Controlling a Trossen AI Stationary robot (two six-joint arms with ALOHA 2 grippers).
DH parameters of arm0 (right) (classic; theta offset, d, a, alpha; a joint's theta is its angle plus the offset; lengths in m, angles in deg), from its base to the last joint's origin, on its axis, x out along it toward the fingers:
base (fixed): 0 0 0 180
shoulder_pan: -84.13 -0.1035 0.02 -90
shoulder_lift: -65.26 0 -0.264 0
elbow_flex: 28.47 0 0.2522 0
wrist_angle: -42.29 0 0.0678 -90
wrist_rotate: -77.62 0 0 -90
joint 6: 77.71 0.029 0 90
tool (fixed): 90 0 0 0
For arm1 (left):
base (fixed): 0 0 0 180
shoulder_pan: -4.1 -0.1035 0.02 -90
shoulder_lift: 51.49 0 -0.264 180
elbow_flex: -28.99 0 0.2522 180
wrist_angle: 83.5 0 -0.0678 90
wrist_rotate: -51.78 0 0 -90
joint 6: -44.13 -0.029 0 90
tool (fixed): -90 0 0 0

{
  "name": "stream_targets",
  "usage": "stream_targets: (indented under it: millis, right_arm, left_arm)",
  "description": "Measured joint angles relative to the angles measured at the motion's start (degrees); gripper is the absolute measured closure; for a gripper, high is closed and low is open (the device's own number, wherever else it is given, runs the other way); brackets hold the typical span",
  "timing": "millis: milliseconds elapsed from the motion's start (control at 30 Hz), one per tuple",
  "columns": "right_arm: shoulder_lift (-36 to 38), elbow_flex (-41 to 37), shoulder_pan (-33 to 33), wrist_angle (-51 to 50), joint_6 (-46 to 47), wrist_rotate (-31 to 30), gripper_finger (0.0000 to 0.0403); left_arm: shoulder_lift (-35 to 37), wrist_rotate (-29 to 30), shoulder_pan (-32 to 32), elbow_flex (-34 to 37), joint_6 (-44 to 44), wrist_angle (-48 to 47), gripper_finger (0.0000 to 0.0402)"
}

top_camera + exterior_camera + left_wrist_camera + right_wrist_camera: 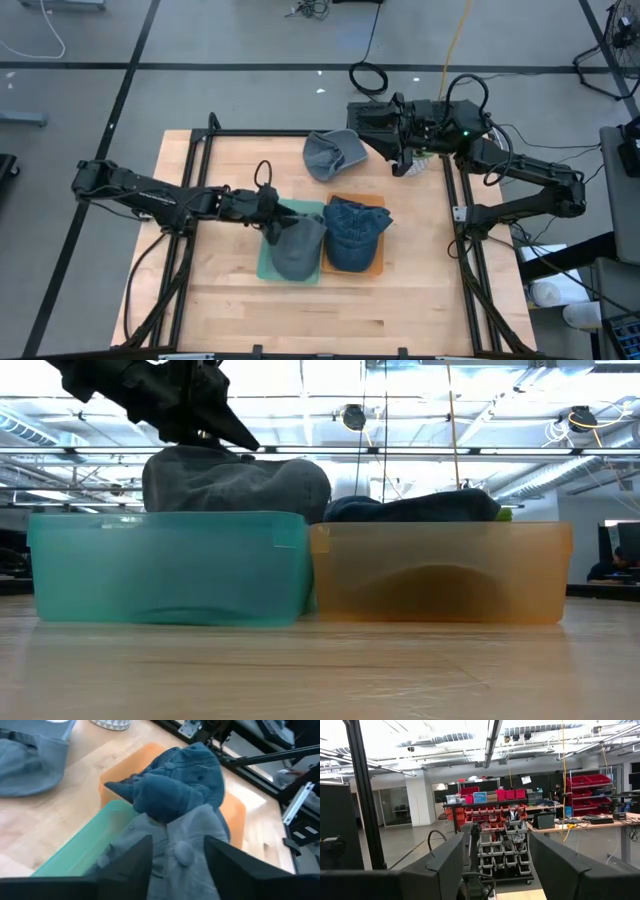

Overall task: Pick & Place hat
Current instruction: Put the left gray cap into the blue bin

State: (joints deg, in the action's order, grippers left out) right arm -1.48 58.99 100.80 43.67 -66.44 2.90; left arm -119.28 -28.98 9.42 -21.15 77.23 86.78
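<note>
A grey hat lies crown-up in a teal bin, rising above the bin's rim in the low view. Beside it, a dark blue hat fills an orange bin. My left gripper is open over the grey hat, with a finger on either side of the crown. My right gripper is open high over the table's far side, right of centre, and faces the room. My left gripper comes at the grey hat's crown from above, slanting from the table's left. I cannot tell whether its fingers touch the cloth. The hat rests in the teal bin.
A second grey hat lies loose on the table near the far edge, also seen in the left wrist view. A small white object sits by the right arm. Black frame rails border the table. Bare wood lies toward the near edge.
</note>
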Motion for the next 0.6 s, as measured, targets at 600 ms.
stream_targets:
  millis: [600]
  right_arm:
    - [0.00,0.00,-0.02,-3.54,-0.02,3.02,0.0195]
  left_arm:
    - [0.22,3.68,9.61,-4.47,-4.24,-3.14,0.0090]
